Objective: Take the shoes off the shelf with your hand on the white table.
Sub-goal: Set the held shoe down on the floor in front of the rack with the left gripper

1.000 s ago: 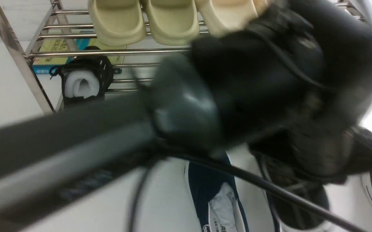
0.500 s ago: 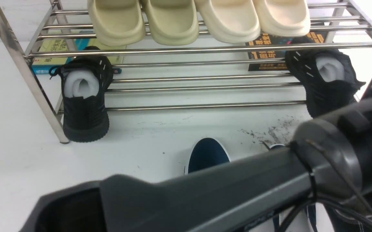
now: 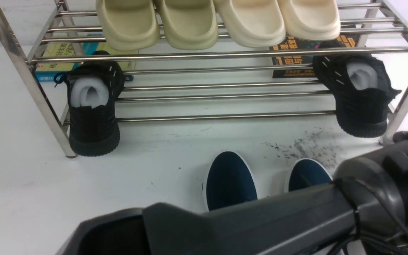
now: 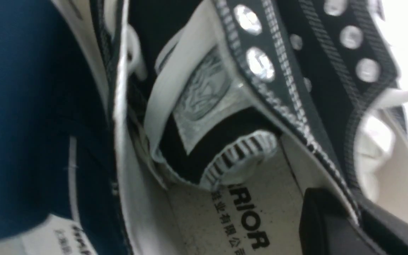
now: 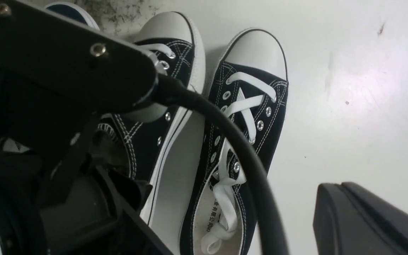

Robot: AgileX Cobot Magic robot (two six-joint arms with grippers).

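My left arm (image 3: 260,219) has dropped clear of the shelf (image 3: 225,55); both sneakers (image 5: 239,141) now sit side by side on the bench (image 3: 30,184). Left gripper (image 4: 334,223), nearly closed, pinches one sneaker's canvas side; right gripper (image 5: 366,219) is closed and empty. I reckon only letting go remains.

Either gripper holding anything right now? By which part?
Yes: the left gripper appears pinched on one black canvas lace-up sneaker, by its canvas side wall below the eyelets. The right gripper is shut and holds nothing.
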